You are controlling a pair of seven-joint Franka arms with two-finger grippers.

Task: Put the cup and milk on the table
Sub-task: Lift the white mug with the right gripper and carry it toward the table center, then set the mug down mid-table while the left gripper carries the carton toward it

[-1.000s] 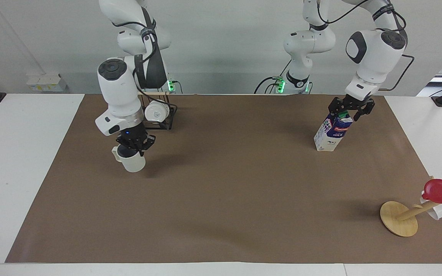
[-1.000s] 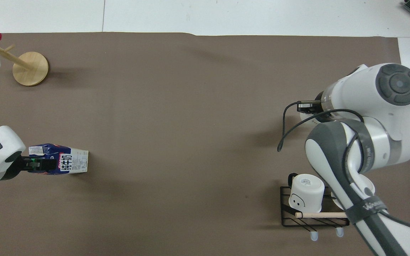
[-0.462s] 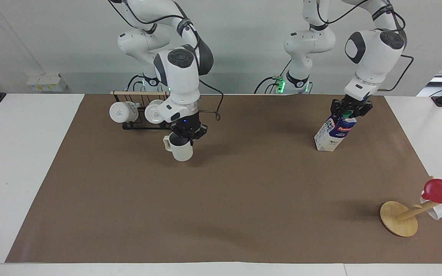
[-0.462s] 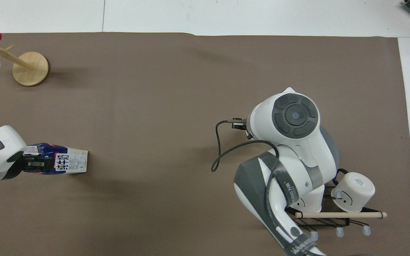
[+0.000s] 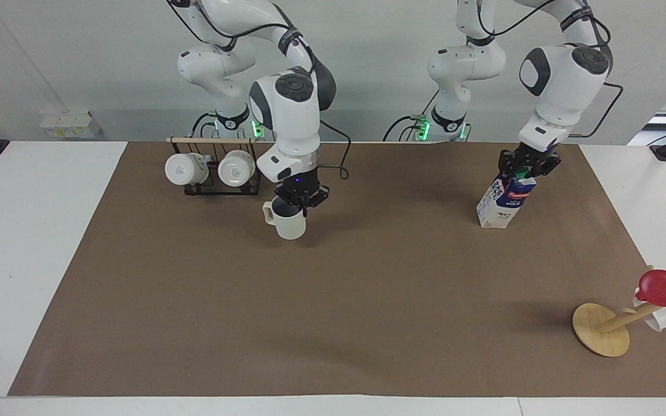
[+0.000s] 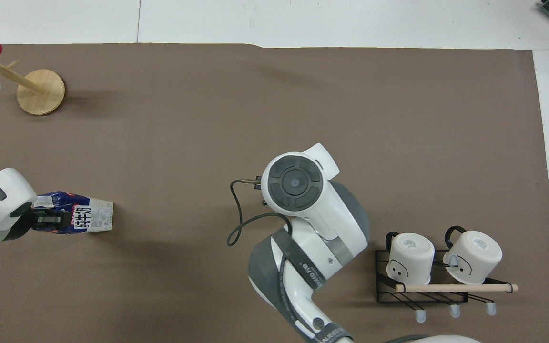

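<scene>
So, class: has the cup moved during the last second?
Yes. The cup, held by the right gripper, has travelled past the mug rack toward the left arm's end of the table.

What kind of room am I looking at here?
Probably a robotics lab, not a kitchen. Two white robot arms stand at a plain table under a brown mat; the left gripper is closing on a milk carton, the right gripper holds a cup.
</scene>
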